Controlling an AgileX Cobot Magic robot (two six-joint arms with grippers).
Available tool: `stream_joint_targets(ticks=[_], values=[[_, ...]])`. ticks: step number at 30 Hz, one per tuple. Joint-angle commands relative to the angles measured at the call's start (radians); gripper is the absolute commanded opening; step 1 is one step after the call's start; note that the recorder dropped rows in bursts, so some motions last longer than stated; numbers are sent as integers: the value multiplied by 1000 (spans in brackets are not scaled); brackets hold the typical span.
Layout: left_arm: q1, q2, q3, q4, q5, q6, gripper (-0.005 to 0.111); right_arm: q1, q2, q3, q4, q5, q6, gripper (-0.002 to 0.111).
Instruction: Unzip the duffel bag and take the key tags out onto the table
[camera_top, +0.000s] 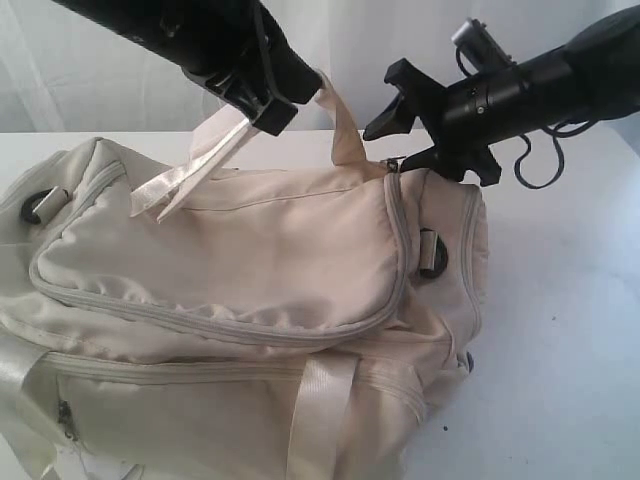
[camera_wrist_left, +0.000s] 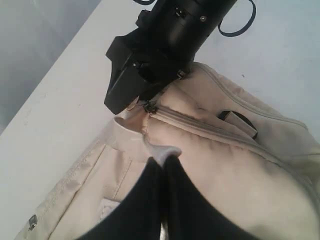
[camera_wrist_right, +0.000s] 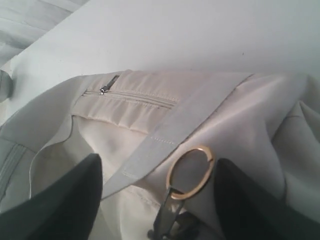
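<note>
White bench (camera_top: 570, 330) runs back to a pale curtain (camera_top: 80, 70). On it lies the cream duffel bag (camera_top: 250, 260), filling the left and middle of the exterior view, its curved zipper (camera_top: 200, 325) closed where it shows. The left fingers (camera_top: 265, 112) are pressed together on a satin handle strap (camera_top: 200, 165), holding it raised above the bag. The right fingers (camera_top: 388, 108) stand apart at the bag's right end, either side of a gold ring (camera_wrist_right: 190, 172) on a zipper pull. A small pale label (camera_wrist_left: 107, 207) on the fabric is too blurred to read
</note>
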Motion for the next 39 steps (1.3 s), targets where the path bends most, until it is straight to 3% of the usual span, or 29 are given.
stream_joint_targets(ticks=[1,9,20,30,39], values=[[-4,-27,-3,-38,-2,6,0,1,32,-3,63,20,1,58],[-4,-27,-3,-38,-2,6,0,1,52,-3,112,15,-1,43],[-4,-27,-3,-38,-2,6,0,1,52,-3,112,-4,-1,1],[-4,-21,-3,-38,21,-21,0,-1,-30,-3,91,0,-60,0],[-4,23,29,-38,25,-21,0,-1,-153,-1,-106,76,-63,0]])
